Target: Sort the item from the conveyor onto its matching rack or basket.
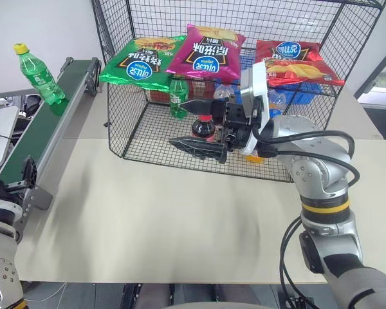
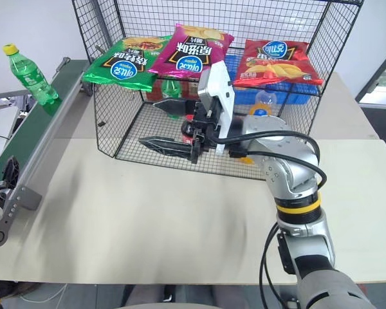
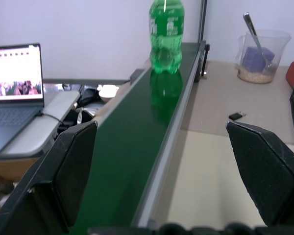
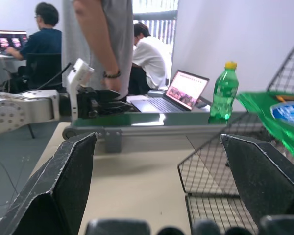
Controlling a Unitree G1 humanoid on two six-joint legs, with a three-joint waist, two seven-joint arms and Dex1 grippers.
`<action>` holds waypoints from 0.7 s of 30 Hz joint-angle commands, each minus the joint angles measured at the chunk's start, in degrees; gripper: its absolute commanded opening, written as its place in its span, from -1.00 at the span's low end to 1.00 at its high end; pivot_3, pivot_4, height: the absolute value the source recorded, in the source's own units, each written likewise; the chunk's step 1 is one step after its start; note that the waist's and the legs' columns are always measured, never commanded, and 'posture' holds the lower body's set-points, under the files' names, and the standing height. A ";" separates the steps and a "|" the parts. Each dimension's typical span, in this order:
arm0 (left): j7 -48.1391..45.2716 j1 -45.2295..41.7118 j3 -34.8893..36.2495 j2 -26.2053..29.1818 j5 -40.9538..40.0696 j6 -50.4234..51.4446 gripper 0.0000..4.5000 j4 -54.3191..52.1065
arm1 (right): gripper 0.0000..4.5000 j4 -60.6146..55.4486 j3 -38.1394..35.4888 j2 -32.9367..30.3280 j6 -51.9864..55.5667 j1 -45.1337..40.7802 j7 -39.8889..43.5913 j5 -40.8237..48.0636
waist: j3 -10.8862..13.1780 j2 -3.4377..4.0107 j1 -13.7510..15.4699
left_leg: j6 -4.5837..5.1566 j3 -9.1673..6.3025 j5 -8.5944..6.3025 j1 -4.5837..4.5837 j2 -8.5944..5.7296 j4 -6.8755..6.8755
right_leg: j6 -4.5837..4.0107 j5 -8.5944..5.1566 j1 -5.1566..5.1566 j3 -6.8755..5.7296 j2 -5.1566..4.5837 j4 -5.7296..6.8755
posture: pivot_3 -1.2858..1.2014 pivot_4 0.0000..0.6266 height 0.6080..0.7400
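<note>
Green and clear, the soda bottle [image 1: 41,75] with its yellow cap stands upright on the dark belt of the conveyor [image 1: 38,132], far out at about ten o'clock from us, near the belt's far end. Nothing touches it.

Our left gripper [image 3: 171,176] hovers low over the near end of the belt, pointing along it towards the bottle, well short of it. Its two black fingers [image 3: 76,166] stand wide apart and hold nothing. In the right wrist view we see it beside the belt's roller end.

Our right gripper [image 1: 202,125] hangs at about twelve o'clock, raised in front of the black wire cage [image 1: 154,138] and pointing across towards nine o'clock. Its fingers [image 1: 196,147] are spread wide too, and empty.

On top of the cage lie three chip bags: a green one [image 1: 141,61], a magenta one [image 1: 206,51] and a red one [image 1: 289,61]. On the lower mesh floor stand a green bottle with a green cap [image 1: 177,96] and a dark cola bottle [image 1: 204,127] partly hidden by our right gripper.

Beyond the belt we see a laptop [image 3: 14,93] on a side table, and a person's arm [image 4: 100,44] close behind the conveyor.
</note>
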 commanded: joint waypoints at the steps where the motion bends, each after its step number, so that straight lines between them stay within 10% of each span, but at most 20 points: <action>1: -0.42 -0.68 2.03 2.06 0.00 -1.62 1.00 0.90 | 0.98 -1.13 -1.17 0.46 -1.80 -1.37 0.06 1.13 | 0.00 0.00 -0.03 | 0.00 0.00 0.00 0.00 0.01 0.00 | 0.00 0.00 0.00 0.00 -0.01 0.00 | 0.03 -0.52 1.00; 21: -1.31 -6.88 2.83 7.06 0.21 -4.12 1.00 12.13 | 0.98 -1.89 -1.98 1.93 -1.30 -4.58 -1.86 2.59 | 0.01 -0.02 0.07 | 0.00 -0.06 0.00 0.01 -0.01 -0.06 | -0.06 0.04 -0.15 -1.28 -0.80 0.11 | 0.03 -0.52 1.00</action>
